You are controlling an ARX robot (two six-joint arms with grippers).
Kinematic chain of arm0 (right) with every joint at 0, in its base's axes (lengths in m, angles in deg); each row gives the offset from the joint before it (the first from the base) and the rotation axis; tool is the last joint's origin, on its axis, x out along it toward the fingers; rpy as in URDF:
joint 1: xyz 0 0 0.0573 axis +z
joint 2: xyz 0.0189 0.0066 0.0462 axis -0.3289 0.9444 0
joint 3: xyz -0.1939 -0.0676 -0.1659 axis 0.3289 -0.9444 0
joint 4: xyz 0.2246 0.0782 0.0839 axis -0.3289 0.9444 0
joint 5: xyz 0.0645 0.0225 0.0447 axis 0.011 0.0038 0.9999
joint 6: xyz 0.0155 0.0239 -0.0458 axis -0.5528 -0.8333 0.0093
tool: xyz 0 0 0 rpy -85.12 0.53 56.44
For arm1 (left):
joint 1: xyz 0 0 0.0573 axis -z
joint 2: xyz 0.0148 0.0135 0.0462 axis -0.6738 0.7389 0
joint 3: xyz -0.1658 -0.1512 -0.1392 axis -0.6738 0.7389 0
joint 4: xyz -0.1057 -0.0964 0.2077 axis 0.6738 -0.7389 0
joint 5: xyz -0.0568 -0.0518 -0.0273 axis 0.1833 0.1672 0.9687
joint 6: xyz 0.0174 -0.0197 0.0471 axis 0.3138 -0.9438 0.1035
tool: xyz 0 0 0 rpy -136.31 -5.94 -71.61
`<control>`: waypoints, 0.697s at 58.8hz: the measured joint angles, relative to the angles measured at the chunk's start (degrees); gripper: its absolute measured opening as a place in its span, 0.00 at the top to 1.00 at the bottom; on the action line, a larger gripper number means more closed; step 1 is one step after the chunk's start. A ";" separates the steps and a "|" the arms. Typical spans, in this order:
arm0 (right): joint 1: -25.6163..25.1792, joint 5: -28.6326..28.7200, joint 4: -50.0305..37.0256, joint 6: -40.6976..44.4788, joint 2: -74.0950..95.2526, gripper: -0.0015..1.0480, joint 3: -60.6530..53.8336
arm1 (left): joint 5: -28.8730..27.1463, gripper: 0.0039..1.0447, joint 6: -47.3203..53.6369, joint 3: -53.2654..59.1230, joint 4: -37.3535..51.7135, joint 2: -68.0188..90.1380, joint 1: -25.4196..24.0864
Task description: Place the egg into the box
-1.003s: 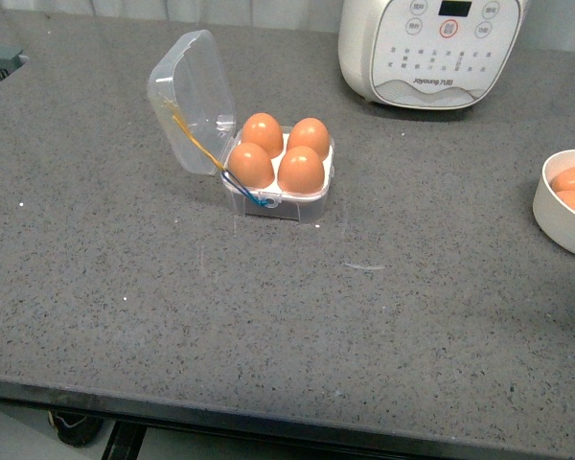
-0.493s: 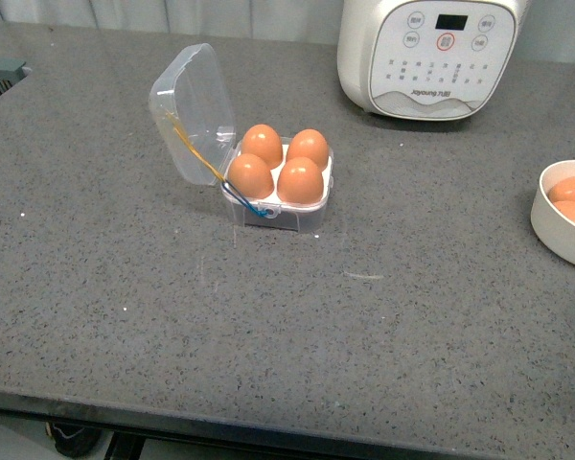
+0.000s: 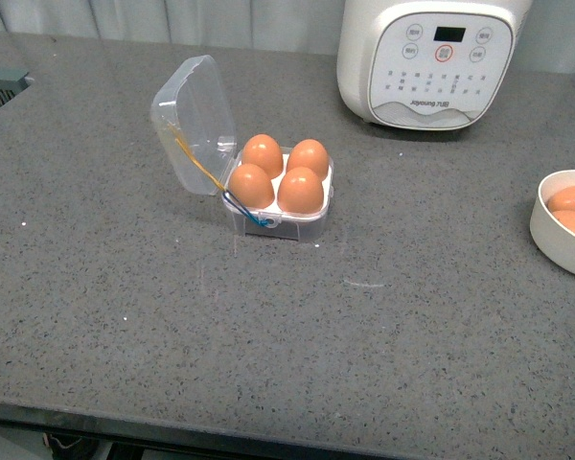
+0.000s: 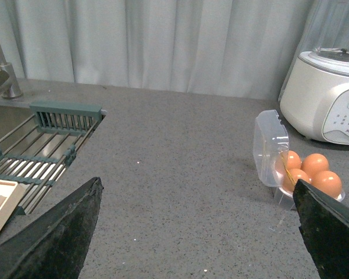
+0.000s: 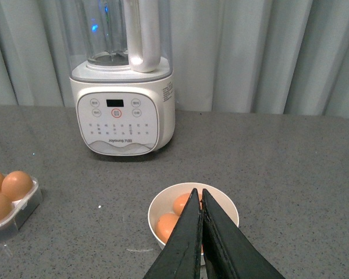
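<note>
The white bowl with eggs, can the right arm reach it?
Probably yes. The right gripper points straight at the white bowl, which has no lid, and nothing lies between. Its jaws are shut, so they must open first.

Surface (image 3: 412, 364) is seen dark grey, finely flecked white. Box (image 3: 287, 223): clear plastic, white tray; cord (image 3: 203, 165) is coloured yellow and blue. Eggs (image 3: 300, 190) in it are plain orange-brown. Bowl (image 3: 548, 230) at the right edge: off-white, orange contents. Blender (image 3: 431, 57) at the far edge: white, grey legends, black display, one red-ringed button. Left hand (image 4: 196, 182) and right hand (image 5: 200, 192) are shown black. Rack (image 4: 64, 113): green.
</note>
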 joint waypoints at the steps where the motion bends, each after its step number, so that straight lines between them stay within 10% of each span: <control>1: 0.00 0.00 0.33 0.00 -0.35 0.99 0.00 | -0.02 0.06 0.00 0.00 0.00 0.00 0.00; 41: 0.00 0.00 15.87 0.00 -16.41 0.99 -0.02 | 0.00 0.06 0.00 0.00 0.00 0.00 0.00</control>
